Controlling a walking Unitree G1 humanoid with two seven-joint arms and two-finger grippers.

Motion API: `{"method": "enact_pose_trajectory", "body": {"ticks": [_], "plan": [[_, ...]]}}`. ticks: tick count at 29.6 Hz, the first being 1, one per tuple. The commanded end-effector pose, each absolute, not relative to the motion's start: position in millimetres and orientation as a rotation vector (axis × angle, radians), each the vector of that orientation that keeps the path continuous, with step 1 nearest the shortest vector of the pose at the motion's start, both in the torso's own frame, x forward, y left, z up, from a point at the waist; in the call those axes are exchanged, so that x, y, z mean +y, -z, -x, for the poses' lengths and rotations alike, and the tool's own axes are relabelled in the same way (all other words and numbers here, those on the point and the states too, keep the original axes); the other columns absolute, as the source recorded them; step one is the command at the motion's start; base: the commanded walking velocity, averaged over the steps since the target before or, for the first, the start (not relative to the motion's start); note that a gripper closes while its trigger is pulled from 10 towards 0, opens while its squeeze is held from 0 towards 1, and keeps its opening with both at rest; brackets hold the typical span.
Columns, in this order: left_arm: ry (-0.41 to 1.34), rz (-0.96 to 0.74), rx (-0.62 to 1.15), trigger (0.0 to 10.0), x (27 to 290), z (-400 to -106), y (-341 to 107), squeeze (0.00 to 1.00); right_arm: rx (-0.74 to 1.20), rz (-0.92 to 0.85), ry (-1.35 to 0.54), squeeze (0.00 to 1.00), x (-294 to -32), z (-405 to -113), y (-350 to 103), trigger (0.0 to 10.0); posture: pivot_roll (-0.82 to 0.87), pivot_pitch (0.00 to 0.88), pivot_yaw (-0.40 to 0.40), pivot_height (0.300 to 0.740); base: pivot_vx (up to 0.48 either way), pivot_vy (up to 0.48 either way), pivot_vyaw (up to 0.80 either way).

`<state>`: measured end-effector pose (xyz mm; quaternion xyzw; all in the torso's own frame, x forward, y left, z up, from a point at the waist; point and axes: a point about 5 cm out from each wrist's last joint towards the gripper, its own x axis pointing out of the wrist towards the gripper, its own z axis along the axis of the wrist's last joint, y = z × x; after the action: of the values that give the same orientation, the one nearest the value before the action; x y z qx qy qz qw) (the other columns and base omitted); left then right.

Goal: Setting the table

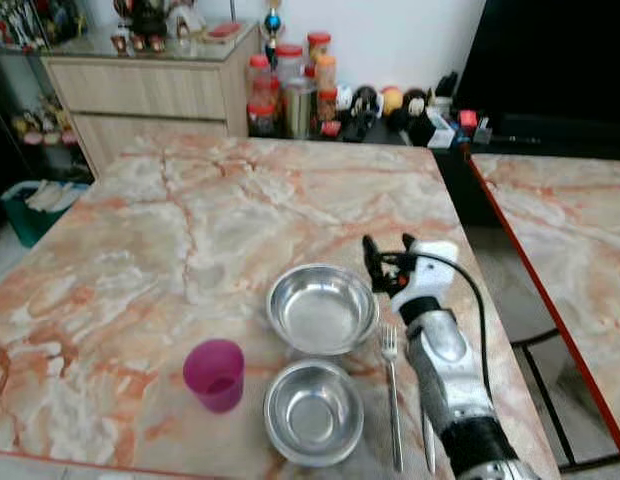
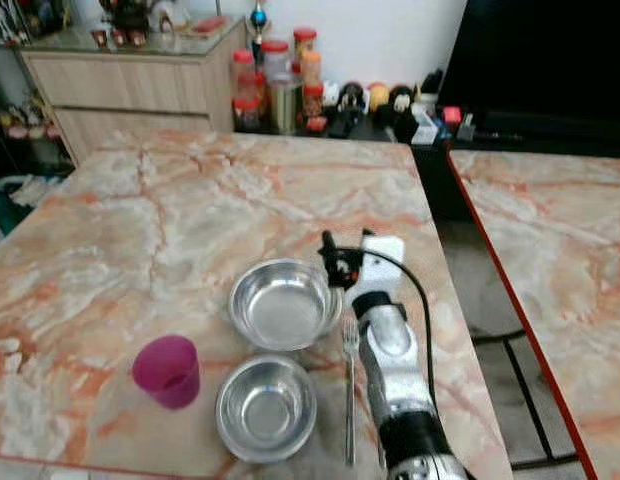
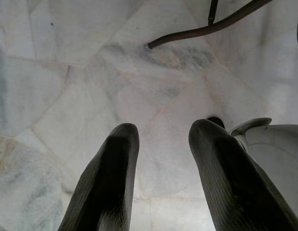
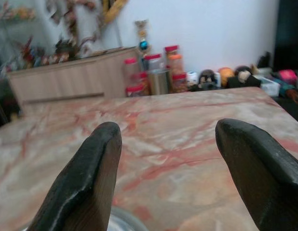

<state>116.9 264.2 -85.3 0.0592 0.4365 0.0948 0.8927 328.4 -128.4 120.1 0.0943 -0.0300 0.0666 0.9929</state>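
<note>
On the marble table (image 1: 170, 230), from left to right, a purple cup (image 1: 214, 374) stands near the front edge, then two empty steel bowls, the far bowl (image 1: 321, 308) just behind the near bowl (image 1: 313, 411), then a fork (image 1: 392, 390) lying just right of them. My right gripper (image 1: 388, 254) hovers with fingers wide and nothing held, above the far bowl's right rim. My left gripper (image 3: 163, 159) hangs open over pale floor. To tidy this setting, I judge I should lower slowly, avoiding the fork.
</note>
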Motion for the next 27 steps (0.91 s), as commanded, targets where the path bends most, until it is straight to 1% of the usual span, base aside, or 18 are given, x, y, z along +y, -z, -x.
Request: {"method": "enact_pose_trajectory", "body": {"ticks": [1, 3, 5, 6, 8, 9, 13, 18, 23, 27], "plan": [[-0.195, -0.113, 0.913, 10.0, 263, -115, 86, 0.00, -0.043, -0.269, -0.108, 0.00, -128, -328, -130, 10.0, 0.04, 0.000, -0.019, 0.740, 0.000, 0.000, 0.00], [-0.191, -0.114, 0.914, 10.0, 263, -115, 86, 0.00, -0.025, -0.355, -0.115, 0.00, -125, -326, -135, 10.0, 0.04, 0.000, -0.017, 0.740, 0.000, 0.000, 0.00], [-0.191, -0.114, 0.914, 10.0, 263, -115, 86, 0.00, -0.020, -0.360, -0.116, 0.00, -125, -326, -136, 10.0, 0.04, 0.000, -0.017, 0.740, 0.000, 0.000, 0.00], [-0.187, -0.114, 0.915, 10.0, 263, -115, 86, 0.00, 0.070, -0.364, -0.130, 0.00, -122, -323, -133, 10.0, 0.04, 0.000, -0.014, 0.740, 0.000, 0.000, 0.00], [-0.183, -0.113, 0.916, 10.0, 262, -115, 87, 0.00, 0.184, -0.371, -0.147, 0.00, -117, -318, -130, 10.0, 0.03, 0.000, -0.014, 0.740, 0.000, 0.000, 0.00], [-0.180, -0.113, 0.920, 10.0, 262, -115, 87, 0.00, 0.269, -0.410, -0.165, 0.00, -114, -314, -127, 10.0, 0.04, 0.000, -0.015, 0.740, 0.000, 0.000, 0.00], [-0.178, -0.109, 0.917, 10.0, 261, -116, 87, 0.00, 0.387, -0.439, -0.233, 0.00, -108, -302, -123, 10.0, 0.04, 0.000, -0.016, 0.740, 0.000, 0.000, 0.00], [-0.166, -0.096, 0.920, 10.0, 259, -116, 88, 0.00, 0.452, -0.427, -0.212, 0.00, -116, -294, -113, 10.0, 0.04, 0.000, -0.017, 0.740, 0.000, 0.000, 0.00], [-0.163, -0.089, 0.917, 10.0, 257, -116, 88, 0.00, 0.479, -0.426, -0.181, 0.00, -128, -292, -125, 10.0, 0.03, 0.000, -0.021, 0.740, 0.000, 0.000, 0.00], [-0.164, -0.085, 0.916, 10.0, 257, -116, 88, 0.00, 0.498, -0.441, -0.182, 0.00, -129, -284, -127, 10.0, 0.03, 0.000, -0.022, 0.740, 0.000, 0.000, 0.00]]}}
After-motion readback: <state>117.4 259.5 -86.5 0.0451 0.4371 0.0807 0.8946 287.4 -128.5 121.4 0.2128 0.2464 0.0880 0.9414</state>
